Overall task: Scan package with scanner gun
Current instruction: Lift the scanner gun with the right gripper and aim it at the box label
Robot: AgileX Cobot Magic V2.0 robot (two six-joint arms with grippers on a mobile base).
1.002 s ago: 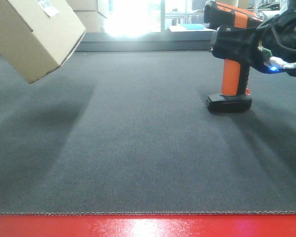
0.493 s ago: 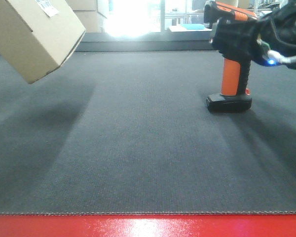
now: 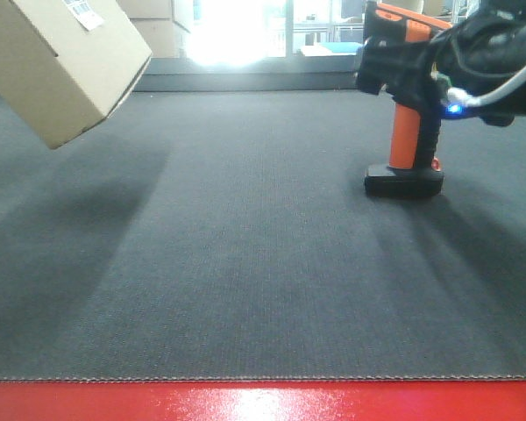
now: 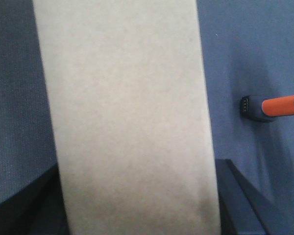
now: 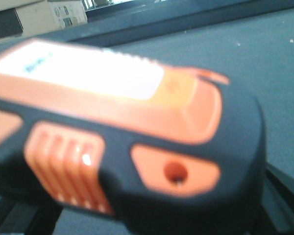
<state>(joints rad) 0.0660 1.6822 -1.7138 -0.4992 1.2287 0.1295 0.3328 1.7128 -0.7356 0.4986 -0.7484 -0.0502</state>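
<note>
The package (image 3: pixel 66 66), a plain brown box with a white label (image 3: pixel 86 12) on top, hangs tilted above the mat at the upper left. In the left wrist view the package (image 4: pixel 127 117) fills the space between my left gripper's (image 4: pixel 137 218) dark fingers (image 4: pixel 237 196), which are shut on it. The scanner gun (image 3: pixel 408 132) stands at the right, orange handle upright, black base (image 3: pixel 403 182) at the mat. My right gripper (image 3: pixel 425 61) is shut around its head. The right wrist view shows the blurred scanner gun (image 5: pixel 137 122) close up inside the right gripper (image 5: pixel 147 218).
A dark woven mat (image 3: pixel 245 263) covers the table, with a red strip (image 3: pixel 263 402) along its near edge. A raised ledge (image 3: pixel 245 81) runs along the back. Cardboard boxes (image 5: pixel 44 17) stand behind it. The scanner gun's handle (image 4: pixel 279 106) shows to the package's right.
My right gripper and the scanner gun have shifted slightly left, the head more than the base. The package has stayed where it was.
</note>
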